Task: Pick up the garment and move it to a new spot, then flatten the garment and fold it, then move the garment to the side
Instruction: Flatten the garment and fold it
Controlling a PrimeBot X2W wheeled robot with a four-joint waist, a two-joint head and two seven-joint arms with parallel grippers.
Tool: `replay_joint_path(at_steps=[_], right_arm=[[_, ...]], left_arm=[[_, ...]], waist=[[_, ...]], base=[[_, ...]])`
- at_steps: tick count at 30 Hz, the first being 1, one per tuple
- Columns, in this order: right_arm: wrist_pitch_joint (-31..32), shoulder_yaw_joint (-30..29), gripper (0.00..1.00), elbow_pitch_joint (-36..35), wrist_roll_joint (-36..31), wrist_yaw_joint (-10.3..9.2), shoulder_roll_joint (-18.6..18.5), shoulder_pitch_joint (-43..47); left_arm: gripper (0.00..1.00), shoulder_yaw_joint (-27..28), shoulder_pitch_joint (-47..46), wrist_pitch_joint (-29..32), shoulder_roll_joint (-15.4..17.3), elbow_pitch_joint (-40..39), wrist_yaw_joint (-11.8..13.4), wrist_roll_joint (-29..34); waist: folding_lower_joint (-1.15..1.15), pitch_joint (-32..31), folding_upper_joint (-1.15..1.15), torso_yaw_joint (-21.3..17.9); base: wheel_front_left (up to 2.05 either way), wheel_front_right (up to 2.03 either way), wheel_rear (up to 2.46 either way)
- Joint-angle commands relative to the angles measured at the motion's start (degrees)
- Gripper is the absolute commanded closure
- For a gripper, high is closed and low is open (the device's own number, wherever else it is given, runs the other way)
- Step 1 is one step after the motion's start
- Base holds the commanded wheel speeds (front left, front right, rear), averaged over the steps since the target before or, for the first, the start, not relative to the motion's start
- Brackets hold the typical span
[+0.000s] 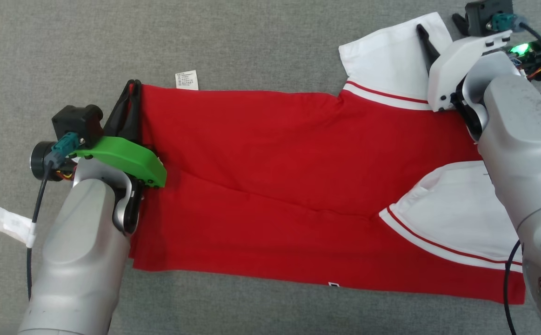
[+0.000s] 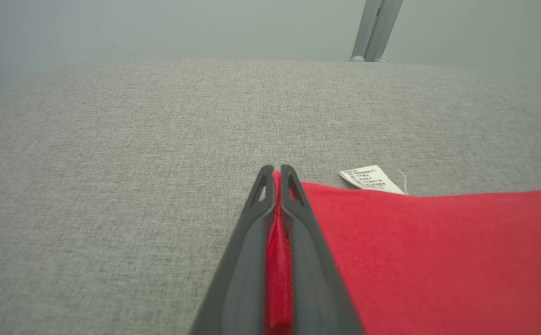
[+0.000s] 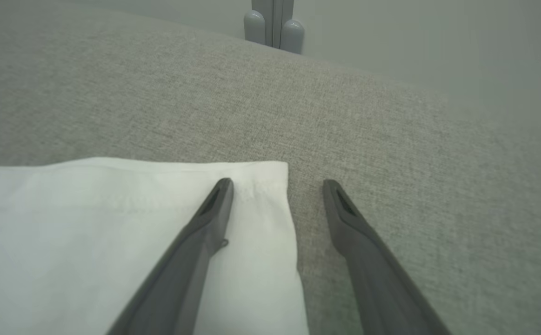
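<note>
The garment [image 1: 275,153] is a red shirt with white sleeves, spread flat across the grey table. My left gripper [image 1: 132,88] is shut on the garment's far left corner at the hem; in the left wrist view a strip of red cloth [image 2: 277,260] is pinched between the two dark fingers of my left gripper [image 2: 275,170]. My right gripper [image 3: 277,185] is open over the end of the far white sleeve [image 3: 112,223], one finger [image 3: 205,223] on the cloth and the other finger [image 3: 358,223] over bare table. The head view shows that sleeve [image 1: 391,51] at upper right.
A white care label [image 1: 186,79] sticks out from the garment's far edge near my left gripper. The near white sleeve [image 1: 456,209] lies folded over the red body. A white strip [image 1: 0,221] lies at the left edge. Grey table [image 1: 251,42] surrounds the garment.
</note>
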Motion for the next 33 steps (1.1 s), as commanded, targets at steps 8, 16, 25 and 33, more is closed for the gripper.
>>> replay_joint_path(at_steps=[8,16,25,33], right_arm=[[-7.7,-3.3,1.0,1.2,-3.2,-0.11,-1.9,-2.1],[-11.2,-10.2,1.0,-11.8,-8.6,-0.1,0.7,-0.3],[-11.2,-9.5,1.0,-22.4,-5.6,-0.1,4.5,11.9],[-11.2,-7.4,1.0,-27.5,1.3,-0.1,4.7,25.8]], left_arm=[[1.0,1.0,0.4,0.0,0.8,-1.0,0.1,-0.8],[1.0,4.1,2.3,0.0,1.2,-3.8,0.1,1.5],[1.0,8.3,8.8,0.0,1.3,-7.8,0.3,5.6],[1.0,10.7,17.7,0.0,0.8,-10.8,0.2,6.9]], waist=[[-0.01,0.9,0.0,0.4],[-0.01,-2.1,0.0,-2.2],[-0.01,-8.1,0.0,-6.7],[-0.01,-12.4,0.0,-9.4]], base=[[0.0,0.0,0.0],[0.0,0.0,0.0],[0.0,0.0,0.0],[0.0,0.0,0.0]])
